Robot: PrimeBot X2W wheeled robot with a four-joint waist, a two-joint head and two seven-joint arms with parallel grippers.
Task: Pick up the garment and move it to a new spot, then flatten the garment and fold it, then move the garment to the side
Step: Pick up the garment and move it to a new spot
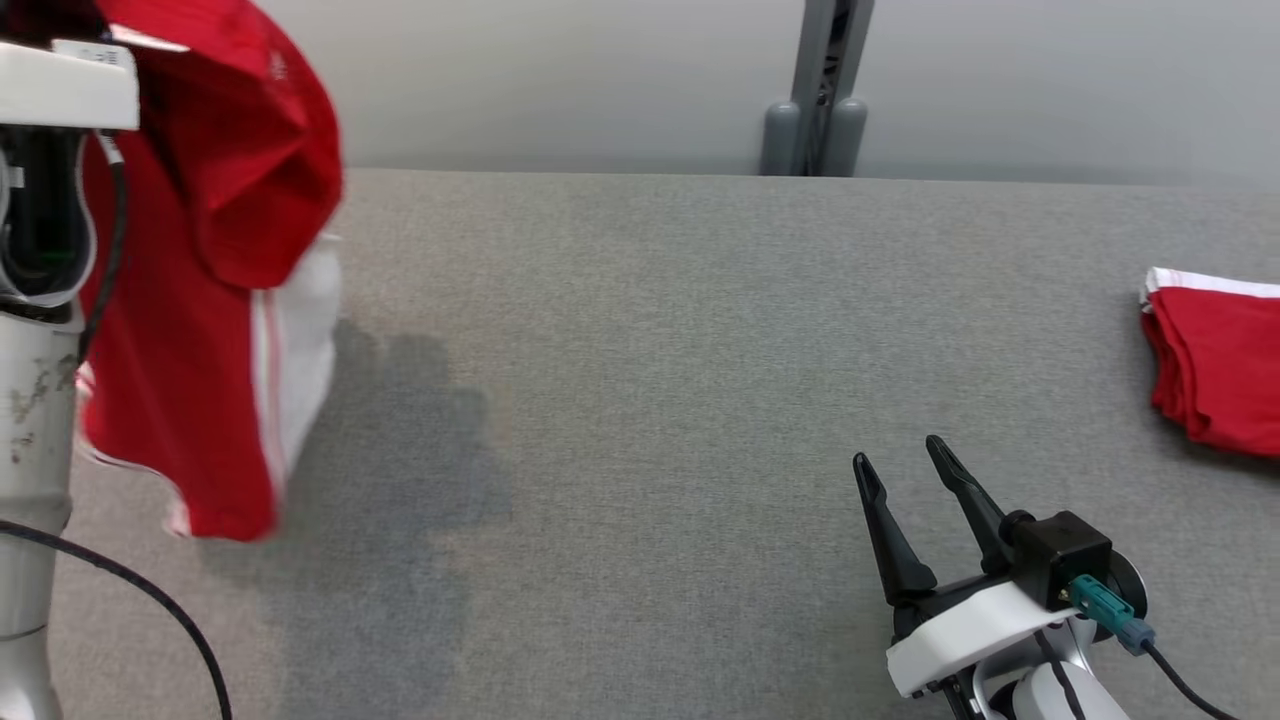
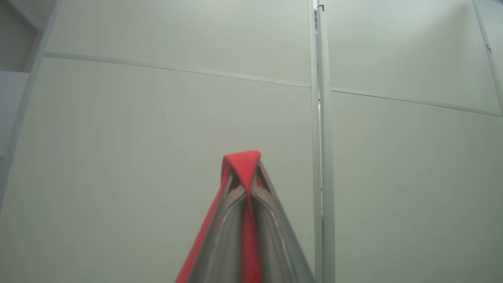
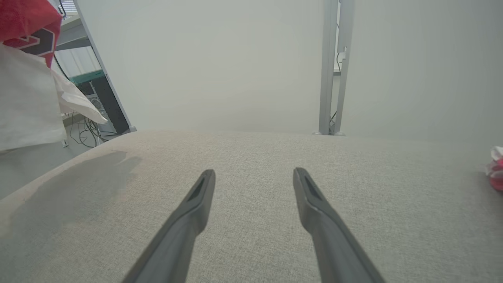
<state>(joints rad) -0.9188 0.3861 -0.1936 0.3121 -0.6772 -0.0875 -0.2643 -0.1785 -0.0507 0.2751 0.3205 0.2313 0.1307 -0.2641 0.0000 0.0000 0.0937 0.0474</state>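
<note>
Left claw (image 2: 248, 177) tight on red garment (image 1: 210, 300) (right claw (image 1: 898, 451) agape) above grey table (image 1: 700, 350).

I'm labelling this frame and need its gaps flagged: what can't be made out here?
Hanging garment: head view, top cut by the frame edge, lower hem blurred, so its full shape and whether it touches the table are unclear.
Left gripper: left wrist view, fingertips wrapped in red cloth.
Folded red garment: head view, cut off by the right edge; a blurred sliver in the right wrist view.
</note>
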